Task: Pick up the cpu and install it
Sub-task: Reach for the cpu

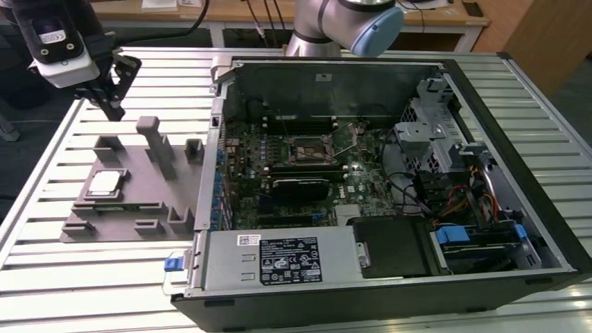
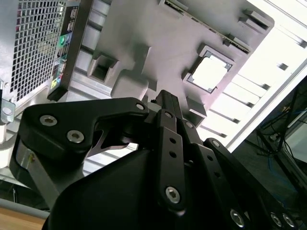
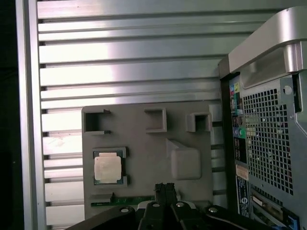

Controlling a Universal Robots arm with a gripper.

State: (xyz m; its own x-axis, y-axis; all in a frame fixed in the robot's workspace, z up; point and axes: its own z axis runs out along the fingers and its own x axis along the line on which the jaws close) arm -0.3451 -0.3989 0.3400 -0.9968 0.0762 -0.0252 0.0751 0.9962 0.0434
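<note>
Claw hangs above the table, fingertips pressed together and holding nothing. On the exterior view's clock face it sits at about 12 o'clock from the cpu and well apart from it. The cpu lies flat in a pocket of the grey fixture. The fixture stands at 9 o'clock from the open computer case, just beside its wall. The socket is on the board inside, at roughly 3 o'clock from the cpu.

Risks as I judge them: the chip is thin, so a grip on its edges could slip or tip it in the pocket. The fixture's upright blocks stand near enough to catch a finger on a skewed approach. The case wall stands between pocket and socket, so a low carry could clip it. A tilted set-down could hurt the socket contacts.

The exterior view gives me the case interior and the claw's height over the table. The first wrist view gives the cpu near square-on, seated between the pocket's tabs, and the offset from the fingertips. In the second wrist view the plate glares bright.
</note>
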